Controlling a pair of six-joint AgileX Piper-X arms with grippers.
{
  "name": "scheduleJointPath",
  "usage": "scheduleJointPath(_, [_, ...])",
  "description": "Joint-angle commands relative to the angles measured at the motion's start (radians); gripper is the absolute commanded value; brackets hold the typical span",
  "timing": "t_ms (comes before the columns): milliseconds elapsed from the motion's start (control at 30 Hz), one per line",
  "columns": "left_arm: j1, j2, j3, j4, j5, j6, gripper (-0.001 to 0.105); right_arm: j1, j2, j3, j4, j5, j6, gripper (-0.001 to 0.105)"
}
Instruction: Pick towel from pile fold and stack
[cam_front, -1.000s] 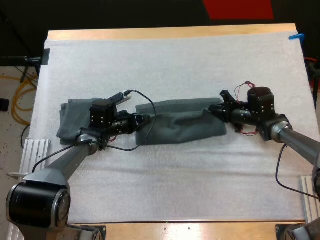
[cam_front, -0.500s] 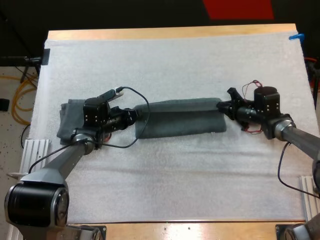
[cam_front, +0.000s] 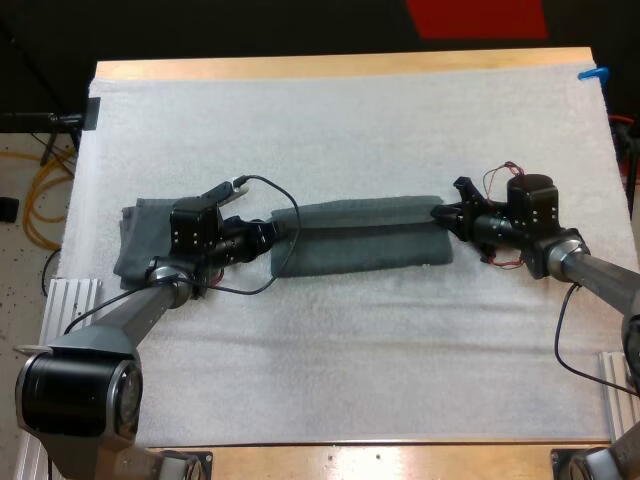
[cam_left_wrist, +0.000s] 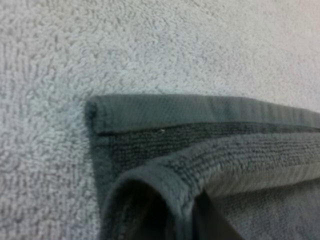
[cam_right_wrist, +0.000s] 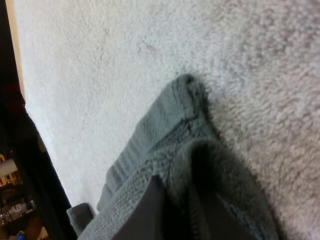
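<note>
A dark grey-green towel (cam_front: 360, 238) lies folded into a long flat strip across the middle of the mat. My left gripper (cam_front: 272, 232) is shut on the strip's left end, low over the mat. My right gripper (cam_front: 443, 214) is shut on its right end. In the left wrist view a folded corner of the towel (cam_left_wrist: 210, 150) rests on the mat, and a raised fold runs in beside a dark finger (cam_left_wrist: 212, 222). The right wrist view has the other corner of the towel (cam_right_wrist: 165, 135) bunched up against a finger (cam_right_wrist: 145, 212).
A second dark grey-green towel (cam_front: 140, 235) lies at the mat's left side, partly under my left arm. The white mat (cam_front: 330, 130) stretches bare behind the strip and in front of it. The table's wooden far edge (cam_front: 340, 66) runs along the back.
A second ago the towel sagged in loose folds between the grippers. They have since moved apart and pulled it into a straight flat strip. Over the last half second almost nothing moved.
</note>
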Motion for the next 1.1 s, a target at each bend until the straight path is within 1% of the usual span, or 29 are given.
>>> scheduleJointPath(0, [0.002,-0.007,-0.007,-0.015,-0.015,-0.005,0.005,-0.005,-0.003,-0.008,-0.008,-0.01,-0.002,0.001])
scheduleJointPath(33, [0.002,-0.007,-0.007,-0.015,-0.016,-0.005,0.008,-0.005,-0.003,-0.008,-0.008,-0.009,-0.002,0.004])
scheduleJointPath(67, [0.002,-0.007,-0.007,-0.015,-0.016,-0.005,0.015,-0.005,-0.003,-0.008,-0.008,-0.01,-0.002,0.01])
scheduleJointPath(100, [0.002,-0.007,-0.007,-0.015,-0.016,-0.005,0.022,-0.005,-0.003,-0.008,-0.008,-0.012,-0.002,0.02])
scheduleJointPath(133, [0.002,-0.007,-0.007,-0.015,-0.016,-0.005,0.025,-0.005,-0.003,-0.008,-0.014,-0.012,-0.002,0.025])
scheduleJointPath(200, [0.002,-0.007,-0.009,-0.015,-0.016,-0.005,0.042,-0.005,-0.003,-0.008,-0.059,-0.015,-0.005,0.055])
scheduleJointPath(233, [0.002,-0.007,-0.01,-0.016,-0.015,-0.005,0.046,-0.005,-0.003,-0.008,-0.086,-0.018,-0.013,0.064])
scheduleJointPath(267, [0.002,-0.007,-0.012,-0.02,-0.006,-0.005,0.052,-0.005,-0.003,-0.008,-0.143,-0.03,-0.034,0.075])
scheduleJointPath(300, [0.002,-0.007,-0.015,-0.027,0.007,-0.005,0.053,-0.005,-0.003,-0.008,-0.196,-0.044,-0.06,0.08])
scheduleJointPath(400, [0.002,-0.024,-0.029,-0.038,0.014,-0.005,0.053,-0.005,-0.013,-0.008,-0.348,-0.071,-0.072,0.081])
scheduleJointPath(467, [0.002,-0.047,-0.045,-0.038,0.014,0.016,0.053,-0.005,-0.029,-0.008,-0.404,-0.07,-0.072,0.081])
scheduleJointPath(533, [0.002,-0.086,-0.058,-0.037,0.014,0.06,0.053,-0.005,-0.054,-0.008,-0.42,-0.068,-0.074,0.081])
scheduleJointPath(633, [0.002,-0.175,-0.081,-0.017,0.014,0.117,0.053,-0.005,-0.103,-0.008,-0.409,-0.079,-0.119,0.081])
scheduleJointPath(733, [0.002,-0.265,-0.098,0.054,0.011,0.162,0.053,-0.005,-0.161,-0.008,-0.356,-0.081,-0.139,0.081])
scheduleJointPath(800, [0.002,-0.35,-0.102,0.135,-0.006,0.214,0.053,-0.005,-0.217,-0.008,-0.293,-0.081,-0.193,0.081])
scheduleJointPath(833, [0.002,-0.376,-0.102,0.156,-0.016,0.23,0.053,-0.005,-0.234,-0.008,-0.275,-0.081,-0.207,0.081])
scheduleJointPath(900, [0.002,-0.466,-0.102,0.265,-0.048,0.293,0.053,-0.005,-0.291,-0.008,-0.192,-0.079,-0.262,0.081])
scheduleJointPath(933, [0.002,-0.486,-0.102,0.298,-0.056,0.308,0.053,-0.005,-0.309,-0.008,-0.159,-0.076,-0.278,0.081])
scheduleJointPath(1000, [0.002,-0.578,-0.102,0.399,-0.09,0.365,0.053,-0.005,-0.371,-0.008,-0.071,-0.07,-0.33,0.081])
scheduleJointPath(1067, [0.002,-0.644,-0.102,0.472,-0.109,0.38,0.053,-0.005,-0.423,-0.008,0.005,-0.055,-0.37,0.081])
